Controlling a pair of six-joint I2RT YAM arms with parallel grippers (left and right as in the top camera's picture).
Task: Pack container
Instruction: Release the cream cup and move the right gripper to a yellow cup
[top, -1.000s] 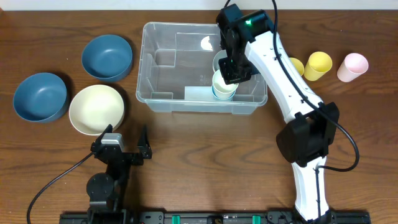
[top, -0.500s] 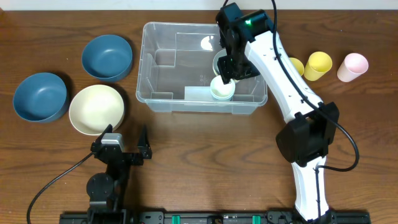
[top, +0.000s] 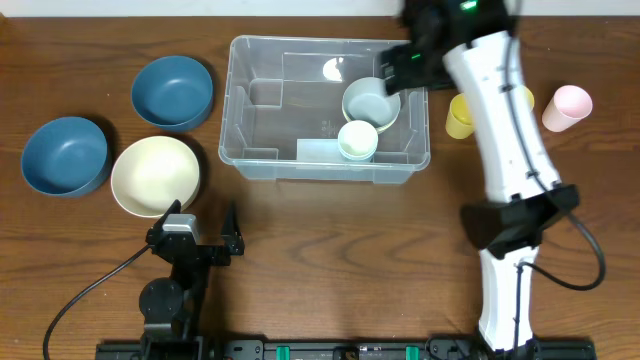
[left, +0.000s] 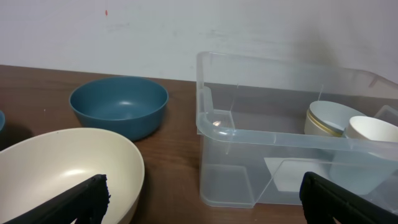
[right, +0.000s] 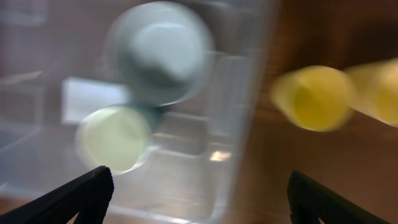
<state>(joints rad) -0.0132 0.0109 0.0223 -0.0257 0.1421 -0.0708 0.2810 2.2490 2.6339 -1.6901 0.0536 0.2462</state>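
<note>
The large clear plastic rectangular bin (top: 232, 110) sits at the middle rear of the dark wood-grain table (top: 330, 250), apart from everything around it. At its right end a pale grey-green bowl (top: 371, 100) touches a pale green cup (top: 358, 140). A pale rectangle (top: 320, 148) on its floor is too small to read, and its left half offers open floor. The right gripper (top: 408, 62) hovers over the bin's right rear corner, fingers wide apart and empty. The left gripper (top: 203, 232), fingers spread and empty, rests just in front of a cream bowl (top: 155, 175). A near blue bowl (top: 65, 155) and a far blue bowl (top: 172, 90) sit left of the bin, a yellow cup (top: 459, 116) and a pink cup (top: 567, 107) right of it. A white wall (left: 124, 31) backs the table
</note>
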